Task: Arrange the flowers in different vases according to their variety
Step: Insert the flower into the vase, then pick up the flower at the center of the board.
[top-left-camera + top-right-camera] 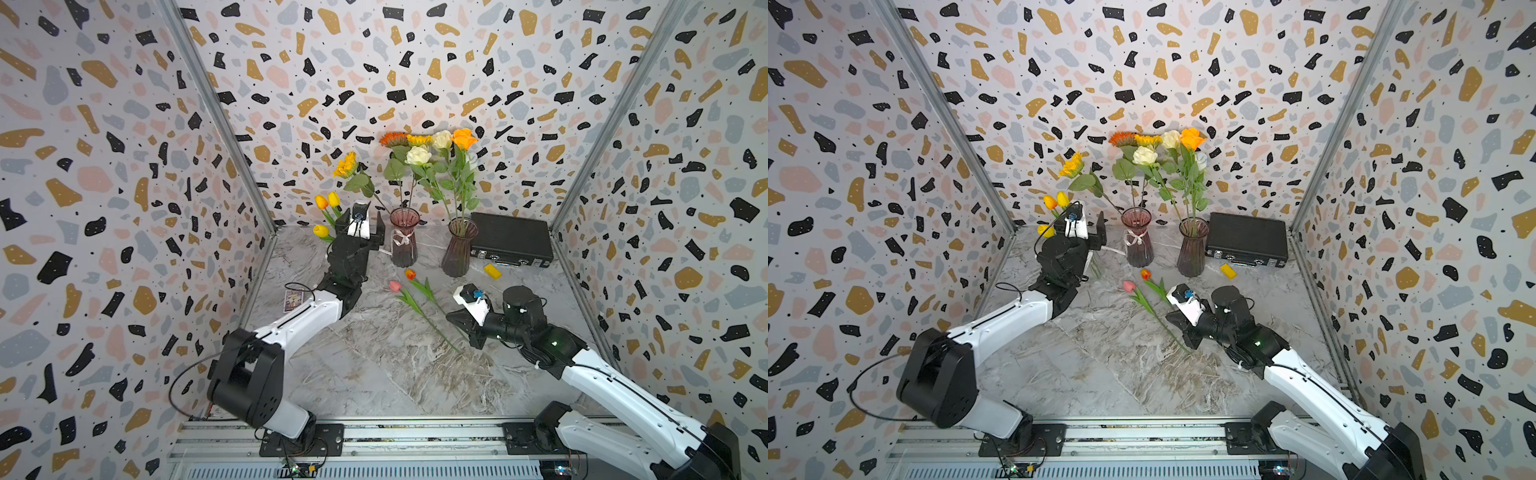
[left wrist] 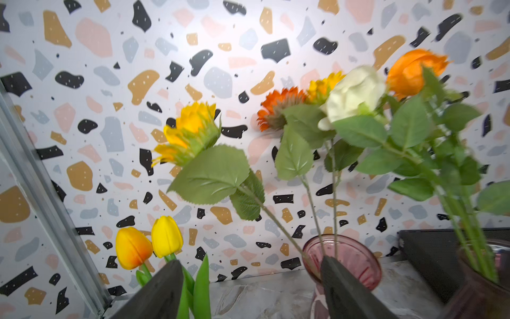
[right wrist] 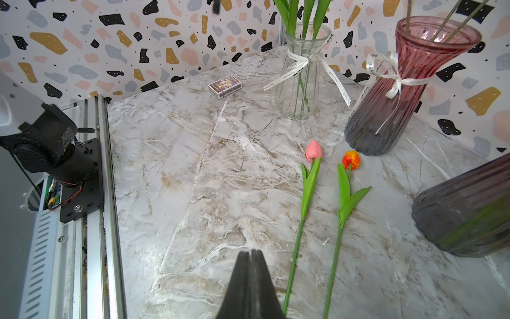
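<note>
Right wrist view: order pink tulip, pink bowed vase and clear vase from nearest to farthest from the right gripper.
1. pink tulip, stem lying right beside the right gripper.
2. pink bowed vase, standing farther back.
3. clear vase, farthest, at the back.

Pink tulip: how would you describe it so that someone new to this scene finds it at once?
On the marble table, in front of the ribboned vase and the plain ribbed vase, two loose tulips lie flat side by side. The pink tulip has a pale pink closed bud; the orange tulip beside it is orange-red.
</note>
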